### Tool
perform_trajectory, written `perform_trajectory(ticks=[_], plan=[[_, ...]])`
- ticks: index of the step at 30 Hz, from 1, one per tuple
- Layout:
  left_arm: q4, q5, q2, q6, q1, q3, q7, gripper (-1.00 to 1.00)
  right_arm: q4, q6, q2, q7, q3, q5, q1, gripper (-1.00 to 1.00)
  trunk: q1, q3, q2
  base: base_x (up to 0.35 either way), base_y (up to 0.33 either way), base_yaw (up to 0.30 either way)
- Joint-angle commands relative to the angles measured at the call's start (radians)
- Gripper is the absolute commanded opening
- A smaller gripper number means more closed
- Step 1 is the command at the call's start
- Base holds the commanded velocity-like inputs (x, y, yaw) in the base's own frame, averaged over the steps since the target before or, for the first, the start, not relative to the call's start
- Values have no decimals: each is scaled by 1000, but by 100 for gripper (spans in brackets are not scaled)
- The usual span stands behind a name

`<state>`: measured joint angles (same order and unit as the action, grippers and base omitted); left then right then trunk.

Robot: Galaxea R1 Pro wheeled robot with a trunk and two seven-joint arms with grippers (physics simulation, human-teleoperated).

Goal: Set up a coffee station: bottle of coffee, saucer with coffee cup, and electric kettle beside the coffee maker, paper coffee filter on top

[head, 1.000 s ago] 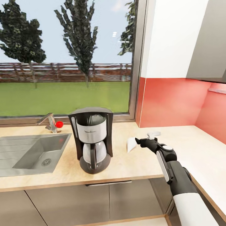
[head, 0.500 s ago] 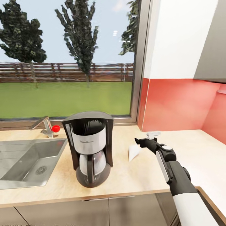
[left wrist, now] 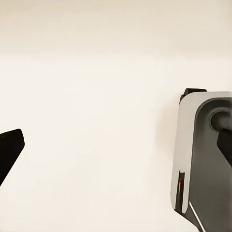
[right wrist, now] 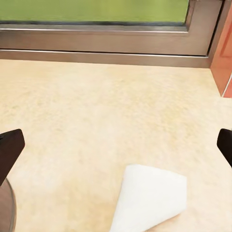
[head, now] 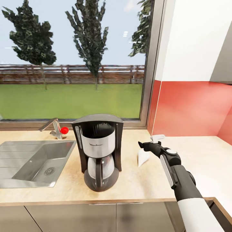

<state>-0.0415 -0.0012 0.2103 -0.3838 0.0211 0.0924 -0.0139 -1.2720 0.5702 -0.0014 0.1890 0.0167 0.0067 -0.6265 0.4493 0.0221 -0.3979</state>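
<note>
A: Where's the coffee maker (head: 99, 151)?
B: Upright on the tabletop (head: 135, 183), just beside the steel sink (head: 35, 161), under the window (head: 74, 58). Glass carafe sits in it.
A: Paper coffee filter (head: 142, 157)?
B: Lying on the tabletop on the coffee maker's far side from the sink, apart from it, towards the red backsplash (head: 190, 108). Not on top of the maker yet.
A: Right gripper (head: 149, 143)?
B: Hangs just above the filter. Wrist cam: filter (right wrist: 151, 198) between the two dark tips, jaws spread wide, pinching nothing.
A: Left gripper?
B: Can't tell; wrist cam gives pale surface plus a grey robot part (left wrist: 203, 159).
</note>
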Motion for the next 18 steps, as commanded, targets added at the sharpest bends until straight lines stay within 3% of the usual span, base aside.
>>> perform_trajectory(ticks=[1,7,18], plan=[[-2,0,0,-1,0,6,-1,100,-1,5,0,3,0,1,-1,100,1,2,-2,0,0,5],[-1,0,0,-1,0,6,-1,100,0,5,-1,2,0,2,-1,100,1,2,-2,37,0,1],[0,0,-17,-1,1,6,0,100,2,5,0,2,0,2,-1,100,1,2,-2,250,-109,0]])
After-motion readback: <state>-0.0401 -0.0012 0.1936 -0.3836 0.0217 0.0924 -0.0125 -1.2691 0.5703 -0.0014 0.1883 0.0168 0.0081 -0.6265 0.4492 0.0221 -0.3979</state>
